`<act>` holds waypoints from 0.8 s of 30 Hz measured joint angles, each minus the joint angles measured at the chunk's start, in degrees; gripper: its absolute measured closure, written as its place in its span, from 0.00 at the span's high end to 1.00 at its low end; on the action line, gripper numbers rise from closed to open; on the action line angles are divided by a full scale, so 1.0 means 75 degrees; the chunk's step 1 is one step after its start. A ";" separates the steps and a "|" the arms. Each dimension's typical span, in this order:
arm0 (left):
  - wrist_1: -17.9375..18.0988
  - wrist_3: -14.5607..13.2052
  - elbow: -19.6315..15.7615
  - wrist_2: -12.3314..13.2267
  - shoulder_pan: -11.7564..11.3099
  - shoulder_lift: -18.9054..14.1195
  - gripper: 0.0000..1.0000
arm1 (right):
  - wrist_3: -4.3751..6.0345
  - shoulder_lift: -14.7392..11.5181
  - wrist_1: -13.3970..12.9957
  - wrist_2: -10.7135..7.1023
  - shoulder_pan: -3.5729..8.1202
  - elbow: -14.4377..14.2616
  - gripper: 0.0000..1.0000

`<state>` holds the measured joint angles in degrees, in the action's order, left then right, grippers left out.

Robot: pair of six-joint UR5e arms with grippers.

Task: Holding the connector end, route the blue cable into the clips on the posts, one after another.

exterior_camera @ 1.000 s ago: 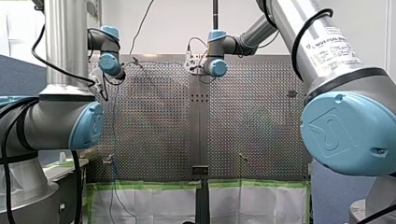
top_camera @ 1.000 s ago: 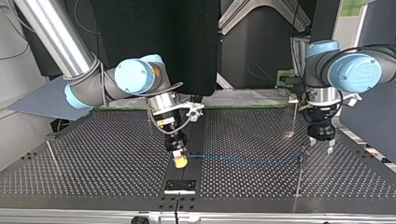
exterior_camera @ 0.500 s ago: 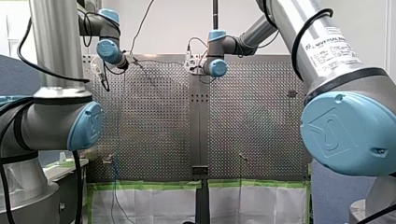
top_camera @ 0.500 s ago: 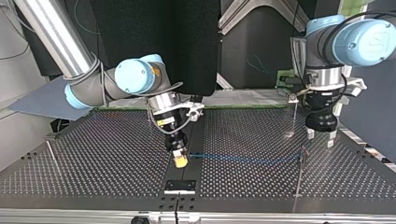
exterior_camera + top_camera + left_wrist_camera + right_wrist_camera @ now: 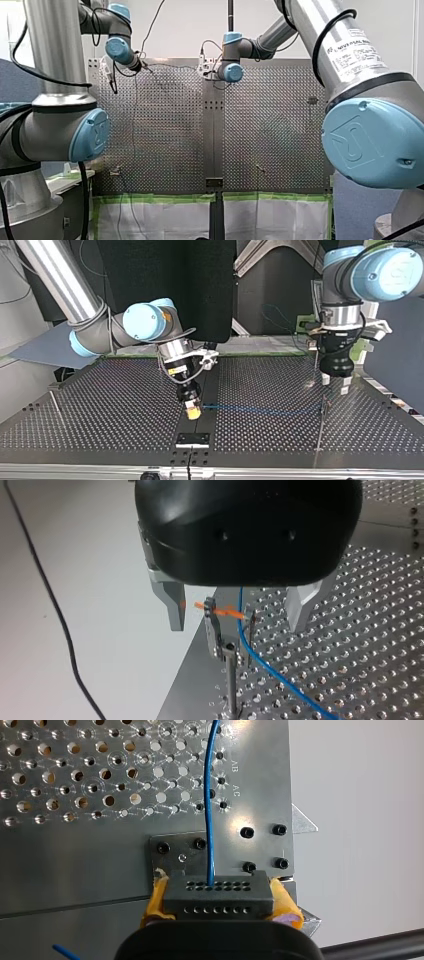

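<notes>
A blue cable (image 5: 260,410) runs level over the perforated table from a clip post (image 5: 324,406) to a black connector (image 5: 218,895). My right gripper (image 5: 220,902) is shut on that connector, its yellow pads (image 5: 284,904) on both sides; in the top view this gripper (image 5: 192,412) stands low at the table's middle. My left gripper (image 5: 335,384) hovers open just above and behind the clip post. From the left wrist, the clip (image 5: 218,630) with an orange tag sits below the open left gripper (image 5: 237,626), and the blue cable (image 5: 265,667) passes through it.
A second thin post (image 5: 316,360) stands behind my left gripper, and another post (image 5: 54,401) stands at the top view's far left. A black bracket (image 5: 192,439) is bolted near the table's front edge below my right gripper.
My left arm has lifted up off the clip post and drifted slightly toward the top view's left, its gripper still open. My right arm and the connector have not moved.
</notes>
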<state>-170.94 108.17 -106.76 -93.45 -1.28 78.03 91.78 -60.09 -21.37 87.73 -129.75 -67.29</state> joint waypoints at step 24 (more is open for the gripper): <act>-0.0003 -0.1507 0.0000 -0.0249 0.0359 -0.0092 1.00 | 0.0058 0.0002 0.0015 0.0000 0.0020 -0.0001 0.00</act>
<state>-170.96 96.87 -106.76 -95.32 1.41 77.34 92.21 -60.08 -21.25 87.73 -129.60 -67.30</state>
